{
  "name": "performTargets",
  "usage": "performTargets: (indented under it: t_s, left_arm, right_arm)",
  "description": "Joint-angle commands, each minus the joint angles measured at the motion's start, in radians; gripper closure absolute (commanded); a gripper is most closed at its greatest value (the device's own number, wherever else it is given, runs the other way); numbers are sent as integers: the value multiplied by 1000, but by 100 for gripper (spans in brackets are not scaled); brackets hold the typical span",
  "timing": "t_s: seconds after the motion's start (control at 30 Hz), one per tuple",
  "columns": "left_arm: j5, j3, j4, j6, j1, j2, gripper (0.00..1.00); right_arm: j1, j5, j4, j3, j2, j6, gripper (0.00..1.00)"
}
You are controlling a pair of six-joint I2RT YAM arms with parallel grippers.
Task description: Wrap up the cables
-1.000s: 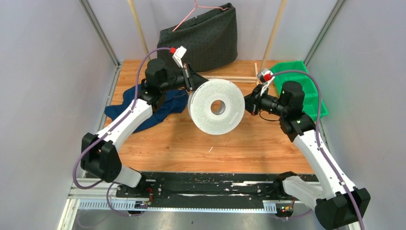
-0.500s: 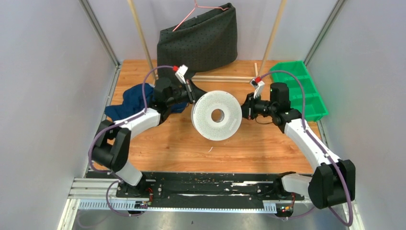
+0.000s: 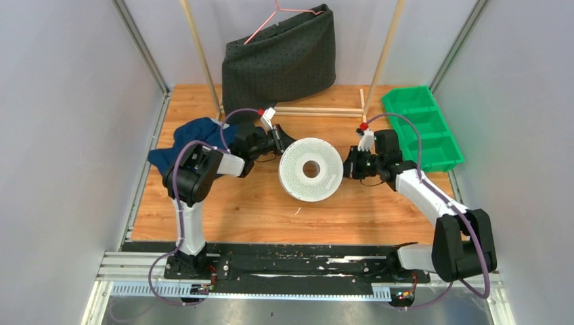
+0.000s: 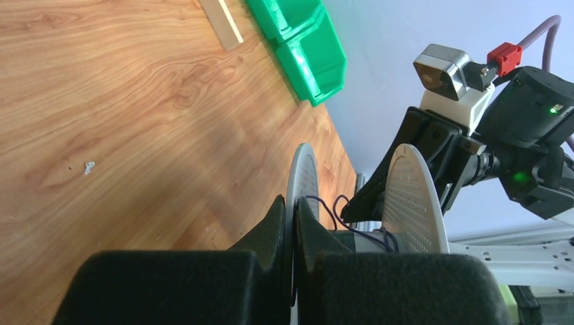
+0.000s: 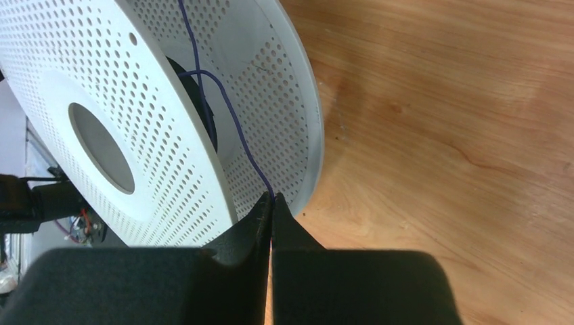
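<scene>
Cables (image 5: 230, 115): thin dark wire, a few loose turns on the hub of the spool (image 3: 311, 169), whose flange is clamped in the left gripper (image 4: 292, 204), free strand pinched at the tips of the right gripper (image 5: 271, 203); winding apparently partway, slack yet to take up.

Table (image 3: 257, 210) holds green bin (image 3: 421, 127), blue cloth (image 3: 184, 137).

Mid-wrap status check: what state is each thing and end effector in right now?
spool: tilted, holed face toward the top camera
cable: a few loose turns on the hub
left end effector: shut on the spool rim
right end effector: shut on the cable
blue cloth: crumpled
green bin: upright, looks empty
</scene>
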Motion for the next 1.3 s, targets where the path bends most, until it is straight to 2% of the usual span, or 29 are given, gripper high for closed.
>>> performTargets:
  t_s: [0.0,0.2,0.53,0.7,0.97,1.27]
  left_arm:
    - [-207,68,25,68,-22,78,100]
    - [-259,118,-41,85,-41,138,100]
    - [-281,182,-184,148,-47,175,74]
    - [-304,199,-280,200,-48,160,68]
    - [-319,208,-450,309,-56,74,60]
    - [-408,250,-738,507,-94,-113,41]
  right_arm:
    - [27,-135,29,-4,28,0,99]
    - [28,-131,36,10,147,8,99]
    - [27,-86,121,3,226,105,99]
    - [27,-99,156,3,267,108,99]
    - [27,-98,138,-22,264,84,99]
    - [28,-55,64,-34,242,46,99]
